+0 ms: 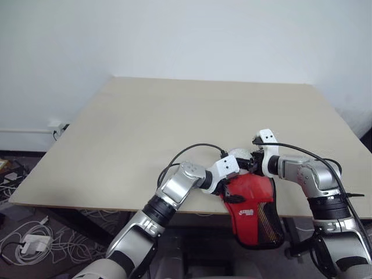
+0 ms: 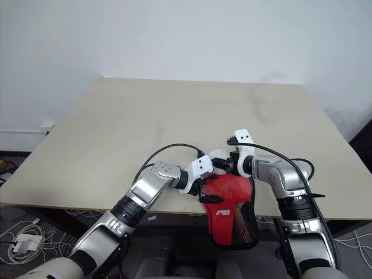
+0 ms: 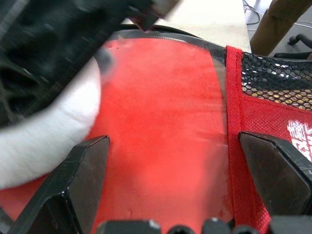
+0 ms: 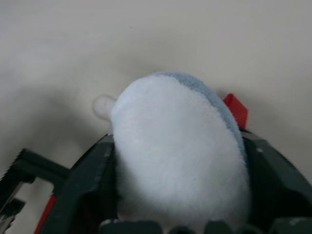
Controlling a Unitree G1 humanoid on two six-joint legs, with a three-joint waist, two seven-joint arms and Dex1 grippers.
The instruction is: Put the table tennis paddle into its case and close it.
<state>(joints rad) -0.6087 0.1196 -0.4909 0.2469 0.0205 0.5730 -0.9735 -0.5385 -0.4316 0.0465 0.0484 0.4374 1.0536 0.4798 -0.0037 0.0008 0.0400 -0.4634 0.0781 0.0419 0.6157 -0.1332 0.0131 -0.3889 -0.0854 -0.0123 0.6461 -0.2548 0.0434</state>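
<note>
The red case (image 1: 251, 212) with its white logo and dark mesh patch lies over the table's front edge, its lower part hanging past it. My left gripper (image 3: 173, 141) stands open just above the case's red face (image 3: 161, 122), both fingers over it. My right gripper (image 1: 250, 163) is beside it at the case's far end, closing on a white and pale blue plush thing (image 4: 175, 146). The plush (image 1: 238, 155) sits between the two wrists. The table tennis paddle is hidden.
The light wooden table (image 1: 174, 128) stretches back to a white wall. Its front edge runs under both forearms. Loose cables and a power strip (image 1: 35, 238) lie on the floor at the left.
</note>
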